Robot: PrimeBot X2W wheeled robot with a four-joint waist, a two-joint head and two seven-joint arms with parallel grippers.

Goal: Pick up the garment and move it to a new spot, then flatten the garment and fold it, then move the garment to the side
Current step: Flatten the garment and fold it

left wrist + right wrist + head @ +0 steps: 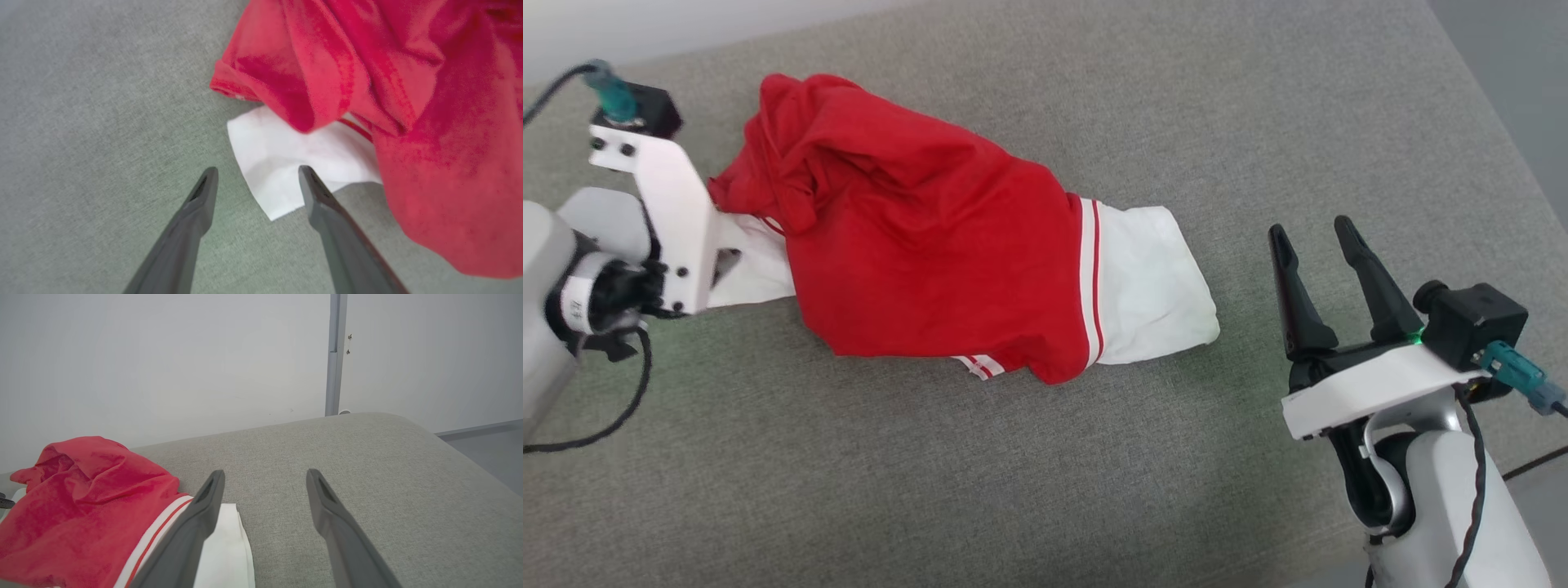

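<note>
Lying rumpled across the middle of the grey cushion (1258, 106), the garment (931, 245) showed one white sleeve end (1152, 278) toward the robot's right and a second sleeve end (278, 163) at its left; the left gripper (257, 175) stood at that left sleeve end, fingers spread apart, contact with the cloth unclear. The right gripper (1309, 229) sat beside the other sleeve end, clear of it, fingers likewise parted, holding nothing.

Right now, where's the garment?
Head view: the garment lies crumpled centre-left on the grey cushion, a white sleeve end by the left gripper, right gripper clear of it.
</note>
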